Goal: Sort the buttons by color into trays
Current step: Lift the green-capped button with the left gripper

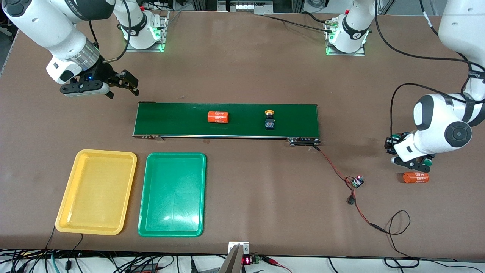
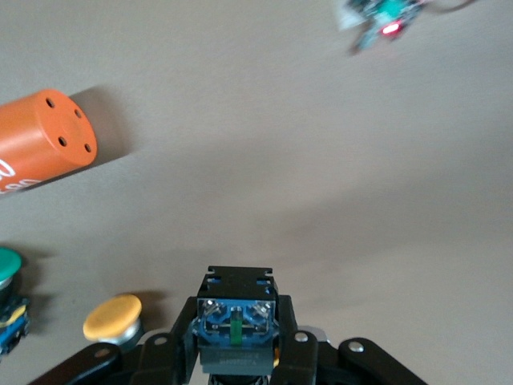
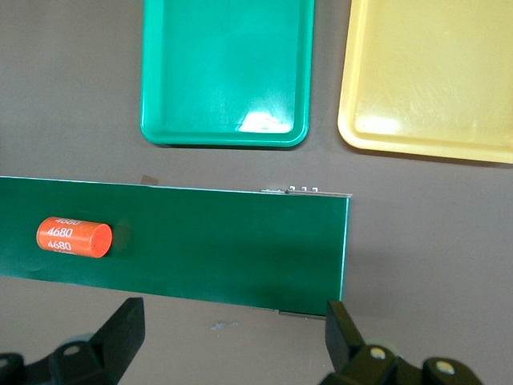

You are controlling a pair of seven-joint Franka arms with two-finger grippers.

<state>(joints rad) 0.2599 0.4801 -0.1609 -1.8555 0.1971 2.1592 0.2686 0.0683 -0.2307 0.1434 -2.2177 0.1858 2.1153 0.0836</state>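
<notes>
Your left gripper [image 1: 411, 157] sits low at the left arm's end of the table, its fingers [image 2: 180, 345] closed on the black-blue body of a button [image 2: 236, 319] whose cap colour cannot be told. Just beside it lie an orange cylinder [image 1: 415, 177], a loose yellow-capped button [image 2: 113, 318] and a green-capped button [image 2: 8, 273], the yellow-capped one seen only from the left wrist. Your right gripper [image 1: 123, 88] hangs in the air over the bare table near the dark-green belt [image 1: 170, 119], at the right arm's end, fingers [image 3: 120, 330] spread wide and holding nothing. On the belt stands another yellow-capped button [image 1: 269, 120], with a second orange cylinder [image 1: 218, 117] lying on its side toward the right arm's end. The yellow tray [image 1: 96, 191] and the green tray [image 1: 172, 193] lie side by side, nearer the front camera than the belt, the yellow one toward the right arm's end; neither holds a button. A small circuit board [image 1: 357, 181] with a red light trails wires from the belt's end.
</notes>
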